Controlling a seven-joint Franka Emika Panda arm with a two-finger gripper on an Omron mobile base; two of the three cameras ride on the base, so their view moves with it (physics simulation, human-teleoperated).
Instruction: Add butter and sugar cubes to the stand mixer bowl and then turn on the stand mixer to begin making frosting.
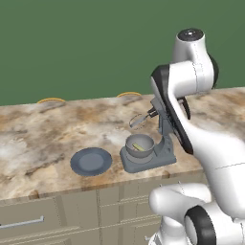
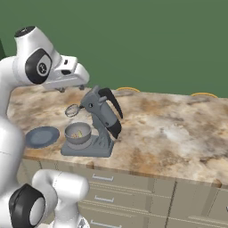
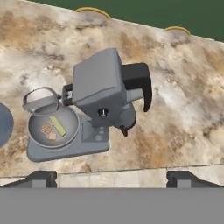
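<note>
The dark grey stand mixer (image 1: pixel 163 139) (image 2: pixel 101 116) (image 3: pixel 101 89) stands near the counter's front edge. Its head is tilted up, so the wire whisk (image 3: pixel 41 100) hangs above the stand mixer bowl (image 1: pixel 139 146) (image 2: pixel 78 132) (image 3: pixel 37 133). In the bowl lie the pale yellow butter (image 3: pixel 57 125) and brownish sugar cubes (image 3: pixel 47 129). My gripper (image 3: pixel 112 178) (image 2: pixel 71 89) hovers above the mixer, a little to its front. It is open wide with nothing between its fingertips (image 3: pixel 41 178).
A flat blue-grey plate (image 1: pixel 91 161) (image 2: pixel 41 136) (image 3: pixel 3 122) lies left of the mixer. Two yellow-rimmed discs (image 1: pixel 51 101) (image 1: pixel 129 94) sit at the counter's back edge against the green wall. Cabinet drawers (image 2: pixel 133 196) run below the front edge.
</note>
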